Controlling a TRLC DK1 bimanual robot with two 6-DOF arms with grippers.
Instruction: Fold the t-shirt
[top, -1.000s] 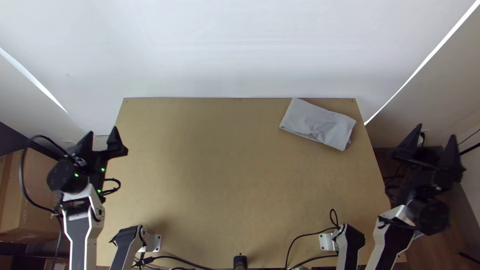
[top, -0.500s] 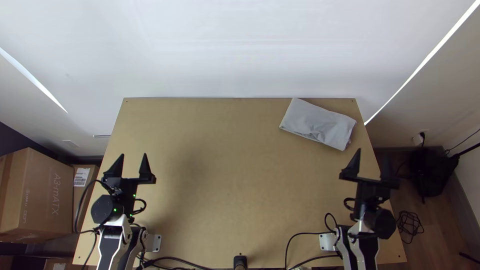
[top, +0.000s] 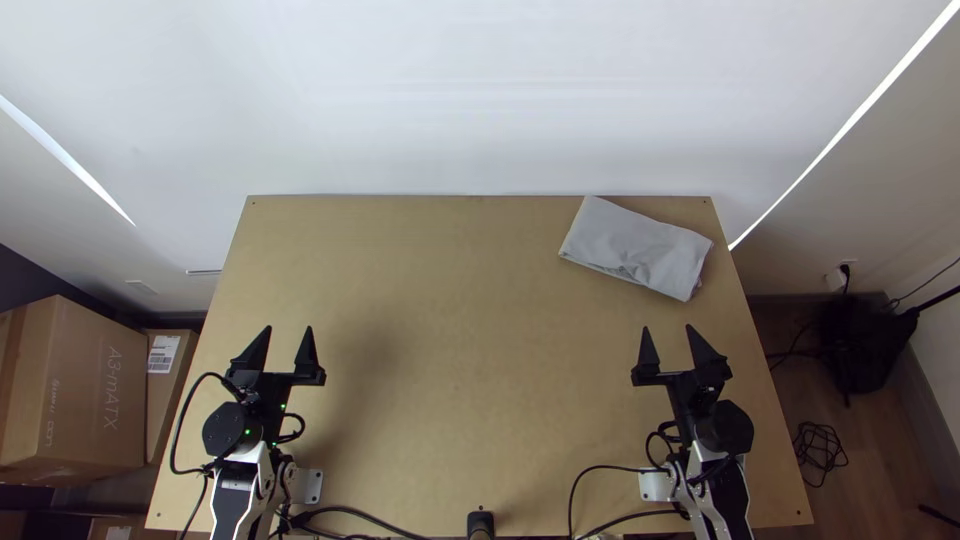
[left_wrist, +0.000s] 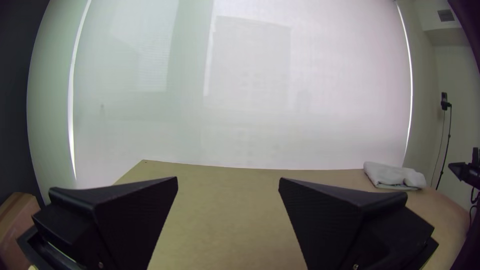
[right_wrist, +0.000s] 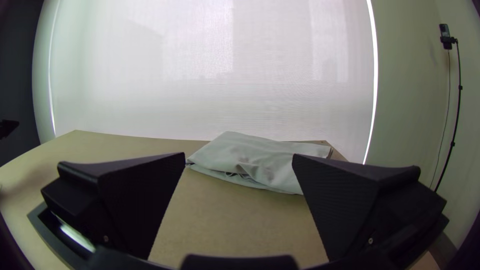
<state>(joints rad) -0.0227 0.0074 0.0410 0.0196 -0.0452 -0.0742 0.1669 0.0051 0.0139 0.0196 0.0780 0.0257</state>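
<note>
1. Your t-shirt (top: 635, 245) lay in the far right corner area of the worktop (top: 450, 350), folded into a compact, roughly oblong grey bundle. It sat at a slant, one end close to the far edge and the other near the right edge.
2. In the right wrist view, you could see stacked layers along the bundle's near side, with small creases and a little bunched cloth tucked between them. You could not tell how many folds it had.
3. Your left tool (top: 289, 330) was over the near left part of the worktop, open, its two black fingers wide apart and aimed toward the far edge. It was well apart from the t-shirt.
4. Your right tool (top: 668, 328) was over the near right part, also open, fingers spread and pointing the same way. The t-shirt lay beyond its tips, apart from them.
5. Around you, a pale blind (top: 480, 100) hung behind the worktop, cardboard boxes (top: 75, 390) stood to the left, and a tangled black cable (top: 820, 450) lay on the floor at the right.
</note>
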